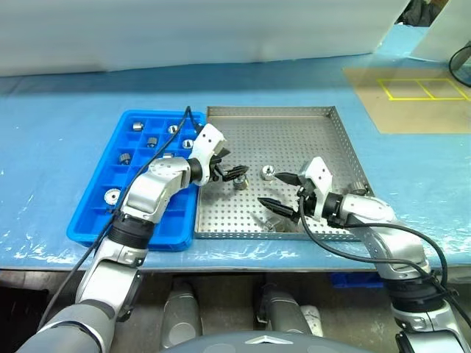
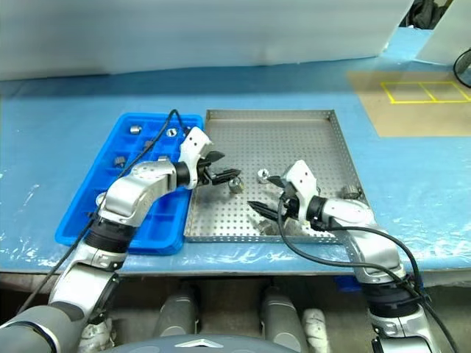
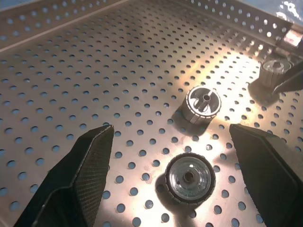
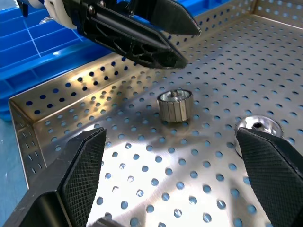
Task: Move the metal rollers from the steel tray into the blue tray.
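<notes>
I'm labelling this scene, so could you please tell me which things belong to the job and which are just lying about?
Job:
- metal rollers
- steel tray
- blue tray
- left tool, open
- right tool, open

Lying about:
- brown mat with yellow outlines
- white foam sheet
- blue table cover

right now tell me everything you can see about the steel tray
The steel tray is a square, shallow tray of grey perforated sheet metal with low raised rims, shiny under the light. It lies flat on the blue-covered table, its left rim against the blue tray. A few metal rollers lie loose on its floor near the middle and toward the right rim. The left gripper and right gripper both hover over it, open.
</notes>
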`<state>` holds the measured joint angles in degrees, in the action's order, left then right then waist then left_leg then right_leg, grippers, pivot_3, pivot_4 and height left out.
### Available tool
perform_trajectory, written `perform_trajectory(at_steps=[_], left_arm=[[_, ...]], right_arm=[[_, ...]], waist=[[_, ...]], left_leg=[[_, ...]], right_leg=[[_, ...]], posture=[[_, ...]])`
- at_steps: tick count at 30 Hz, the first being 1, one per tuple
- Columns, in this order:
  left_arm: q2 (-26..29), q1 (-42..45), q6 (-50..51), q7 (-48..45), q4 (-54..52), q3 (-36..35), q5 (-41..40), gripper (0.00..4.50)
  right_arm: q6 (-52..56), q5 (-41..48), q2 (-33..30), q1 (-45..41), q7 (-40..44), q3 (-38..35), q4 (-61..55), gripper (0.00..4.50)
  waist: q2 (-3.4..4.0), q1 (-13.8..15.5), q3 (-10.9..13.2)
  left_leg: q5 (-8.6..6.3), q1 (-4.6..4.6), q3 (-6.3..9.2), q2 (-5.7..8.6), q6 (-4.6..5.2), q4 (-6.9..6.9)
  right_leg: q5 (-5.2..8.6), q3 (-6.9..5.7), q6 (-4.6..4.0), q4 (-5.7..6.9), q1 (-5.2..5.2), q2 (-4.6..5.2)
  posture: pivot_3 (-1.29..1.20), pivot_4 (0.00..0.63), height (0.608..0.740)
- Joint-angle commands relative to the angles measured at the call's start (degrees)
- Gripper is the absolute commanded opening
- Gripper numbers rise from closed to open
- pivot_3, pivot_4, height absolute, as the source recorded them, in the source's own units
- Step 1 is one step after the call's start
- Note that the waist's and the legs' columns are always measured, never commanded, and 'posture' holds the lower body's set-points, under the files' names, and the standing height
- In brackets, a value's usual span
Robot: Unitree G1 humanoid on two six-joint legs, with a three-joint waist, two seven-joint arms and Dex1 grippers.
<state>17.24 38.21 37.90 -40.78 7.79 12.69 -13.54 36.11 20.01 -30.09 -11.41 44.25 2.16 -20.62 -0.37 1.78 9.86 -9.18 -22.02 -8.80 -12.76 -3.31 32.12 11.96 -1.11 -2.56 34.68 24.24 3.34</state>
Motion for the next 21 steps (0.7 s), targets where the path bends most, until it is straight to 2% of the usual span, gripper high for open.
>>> perform_trajectory(at_steps=[1, 10, 13, 18, 21], left_arm=[[-0.2, 2.02, -2.09, -2.6, 2.44, 2.21, 1.45, 4.1], [-0.59, 4.07, -4.02, -4.06, 9.02, 6.55, 7.15, 4.1], [-0.29, 3.71, -4.55, -4.88, 10.01, 7.6, 8.6, 3.52], [-1.31, 3.57, -3.28, -4.19, 9.38, 5.22, 7.53, 1.93], [-2.75, 3.59, -0.34, -1.62, 6.35, 0.78, 4.93, 1.81]], right_arm=[[0.99, 1.72, -0.78, 1.15, -1.64, -2.18, -4.51, 4.5], [2.15, 2.57, -1.55, 4.03, -4.21, -3.7, -7.7, 4.5], [2.19, 2.83, -1.52, 4.35, -4.94, -3.88, -8.18, 4.5], [1.66, 2.72, -1.72, 4.21, -5.44, -3.46, -7.77, 4.5], [1.22, 2.66, -1.72, 3.33, -5.22, -2.81, -6.83, 4.5]], waist=[[0.0, -0.57, 0.0], [0.01, -1.15, -0.01], [0.02, -1.15, -0.01], [0.03, -1.14, -0.02], [0.03, -1.13, -0.02]], left_leg=[[0.0, 0.01, 0.0, -0.01, 0.0, -0.01], [-0.01, 0.05, -0.01, 0.0, 0.02, 0.02], [-0.01, 0.04, 0.0, -0.01, 0.02, 0.02], [-0.03, 0.08, -0.01, 0.0, 0.05, 0.04], [-0.02, 0.07, -0.01, 0.0, 0.05, 0.04]], right_leg=[[0.0, 0.0, 0.0, 0.0, -0.01, -0.02], [0.0, 0.03, 0.0, -0.02, -0.07, -0.02], [0.0, 0.03, -0.01, -0.02, -0.07, -0.02], [0.0, 0.03, 0.0, -0.02, -0.12, -0.01], [0.0, 0.03, 0.0, -0.02, -0.12, -0.01]], posture=[[-0.3, 0.15, 0.74], [-0.36, 0.15, 0.74], [-0.37, 0.15, 0.74], [-0.35, 0.15, 0.74], [-0.34, 0.15, 0.74]])
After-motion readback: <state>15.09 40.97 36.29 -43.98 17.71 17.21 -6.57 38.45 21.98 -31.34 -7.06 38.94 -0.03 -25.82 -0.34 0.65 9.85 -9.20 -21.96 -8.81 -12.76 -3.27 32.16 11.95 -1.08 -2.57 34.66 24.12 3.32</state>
